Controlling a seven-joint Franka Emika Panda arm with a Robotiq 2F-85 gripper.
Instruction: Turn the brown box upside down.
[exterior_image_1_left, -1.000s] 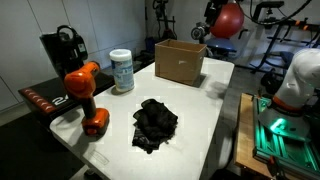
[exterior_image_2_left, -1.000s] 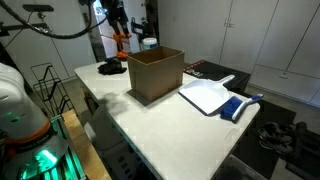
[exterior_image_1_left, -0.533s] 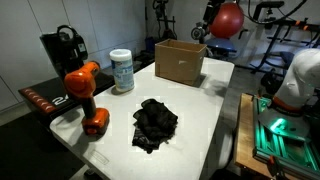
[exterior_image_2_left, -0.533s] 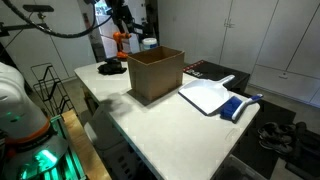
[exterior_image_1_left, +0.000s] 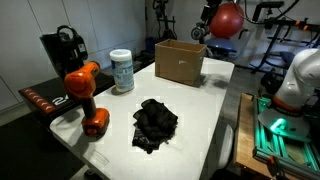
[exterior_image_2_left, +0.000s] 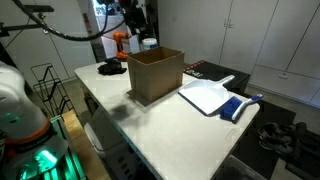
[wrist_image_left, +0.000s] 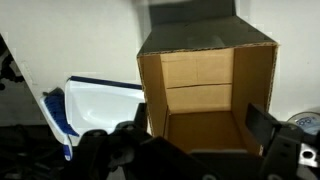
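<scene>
The brown box (exterior_image_1_left: 180, 60) stands on the white table (exterior_image_1_left: 215, 115) with its open side up; it shows in both exterior views (exterior_image_2_left: 155, 74). My gripper (exterior_image_1_left: 199, 34) hangs open in the air above and just beside the box, touching nothing, and also shows high up in an exterior view (exterior_image_2_left: 135, 17). In the wrist view I look down into the box (wrist_image_left: 205, 95), whose empty inside shows. The gripper (wrist_image_left: 200, 122) spans about the box's width there, with one finger (wrist_image_left: 262, 122) over the right wall.
A white canister (exterior_image_1_left: 121, 70), an orange drill (exterior_image_1_left: 86, 96) and a black cloth (exterior_image_1_left: 155, 122) share the table, and a black machine (exterior_image_1_left: 62, 48) stands beside it. A white dustpan (exterior_image_2_left: 208, 96) with a blue brush (exterior_image_2_left: 238, 106) lies beside the box. A red ball (exterior_image_1_left: 229, 18) hangs behind.
The gripper has drifted sideways toward the spot above the box, still open. The box and the other things have not moved.
</scene>
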